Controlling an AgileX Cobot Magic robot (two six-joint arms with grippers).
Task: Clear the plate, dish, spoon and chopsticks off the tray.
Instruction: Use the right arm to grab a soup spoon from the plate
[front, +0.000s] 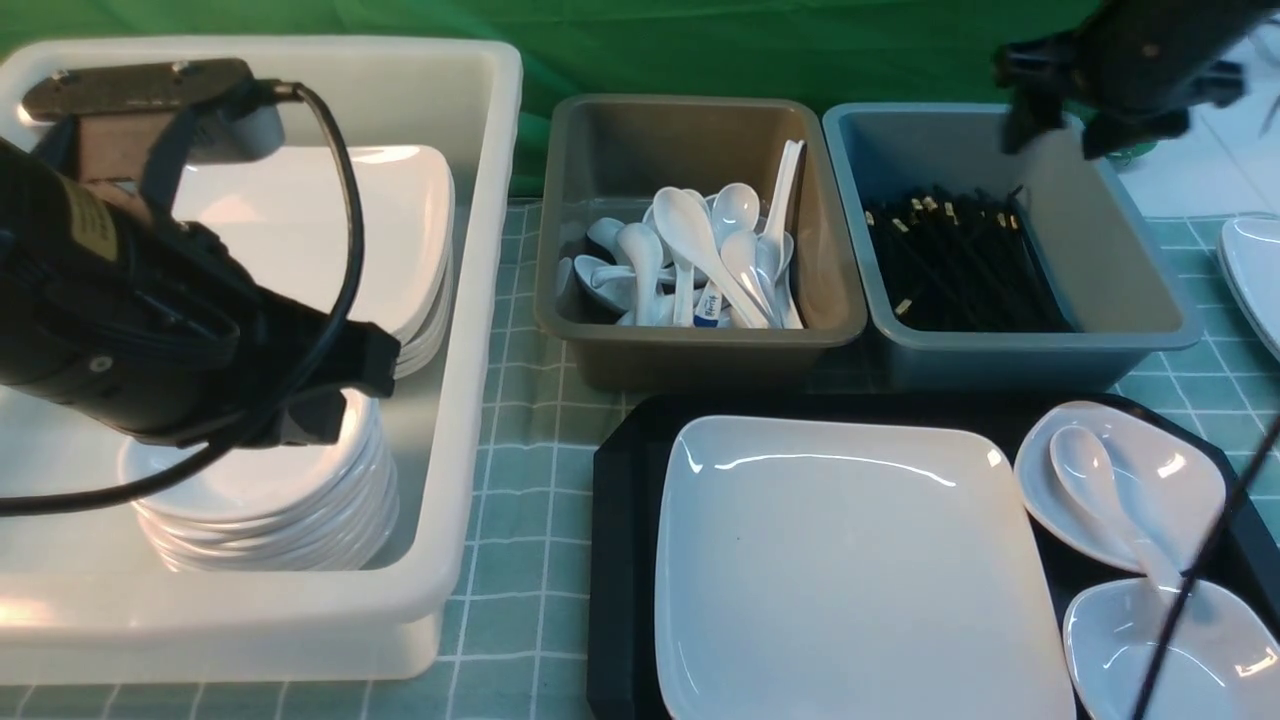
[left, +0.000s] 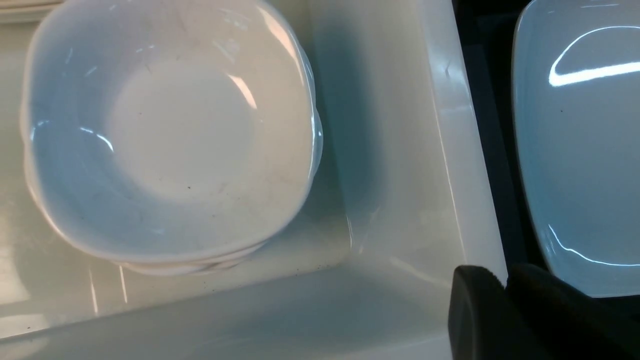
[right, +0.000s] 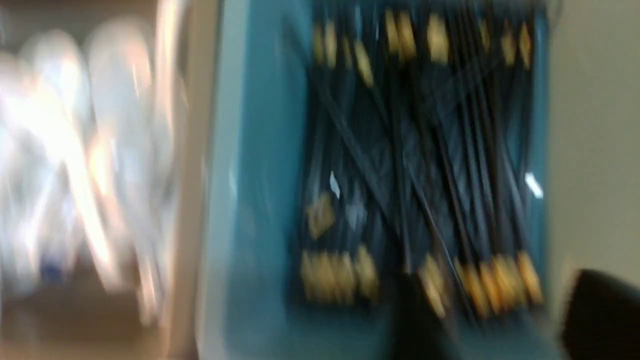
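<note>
Hanging over the blue-grey bin (front: 1120, 280) at one o'clock from the tray (front: 620, 560), the right gripper (front: 1065, 140) holds its jaws apart and empty. The chopsticks (front: 955, 260) lie heaped below it, though the blurred wrist view perhaps hides single pairs. The plate (front: 860, 570) lies on the tray with the spoon (front: 1105, 500) in a small dish (front: 1180, 480) at its three o'clock, and at nine o'clock the left gripper (front: 350, 395) hangs over stacked dishes (front: 280, 530) in the white bin (front: 480, 300), fingers (left: 475, 310) pressed together on nothing.

L arm (front: 120, 330) was tilted down, L claw (front: 360, 392) pinched together; R arm (front: 1150, 50) was up high, R claw (front: 1062, 138) spread apart.
</note>
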